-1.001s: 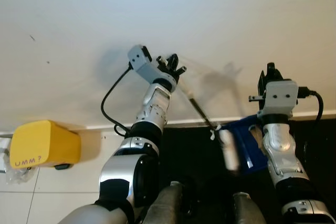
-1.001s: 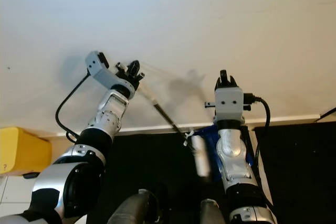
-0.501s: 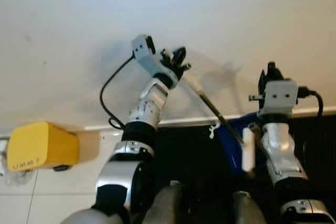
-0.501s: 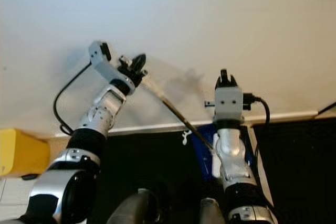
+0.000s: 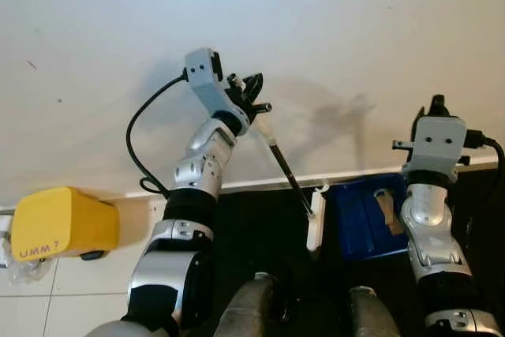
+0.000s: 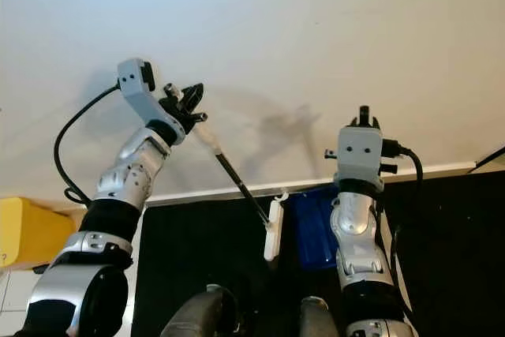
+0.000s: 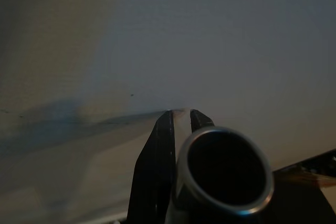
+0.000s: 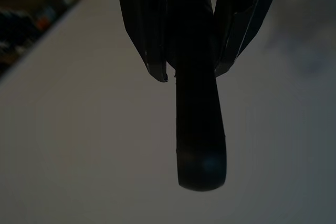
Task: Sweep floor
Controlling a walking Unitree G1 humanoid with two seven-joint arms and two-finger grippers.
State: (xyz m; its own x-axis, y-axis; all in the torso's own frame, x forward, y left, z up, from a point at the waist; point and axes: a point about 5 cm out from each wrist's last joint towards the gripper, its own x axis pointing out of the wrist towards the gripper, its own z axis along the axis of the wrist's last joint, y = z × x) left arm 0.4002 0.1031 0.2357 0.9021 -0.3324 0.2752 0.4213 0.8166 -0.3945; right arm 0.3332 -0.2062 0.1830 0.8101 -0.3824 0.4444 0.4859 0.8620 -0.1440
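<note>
Yellow box (image 5: 63,222): sits on the pale tiles at far left, against the wall; not part of the sweep.
Left gripper (image 5: 254,100): raised high near the wall, fingers clenched on the top end of the broom handle (image 5: 282,165) (the left wrist view looks straight down the tube's open end between the fingers).
Broom head (image 5: 316,220): white piece at the handle's low end, down on the black mat (image 5: 260,234), just left of the blue dustpan (image 5: 364,219).
Right gripper (image 6: 364,118): raised beside the wall, fingers closed on the dustpan's dark grip, with the pan resting on the floor below the wrist.
Step in hand (judgement): bringing broom and pan together to gather debris.
Technique: keep both tools at floor level; keep the pan's lip flat on the floor, draw the broom head towards it in short strokes, and keep both grips firm.
</note>
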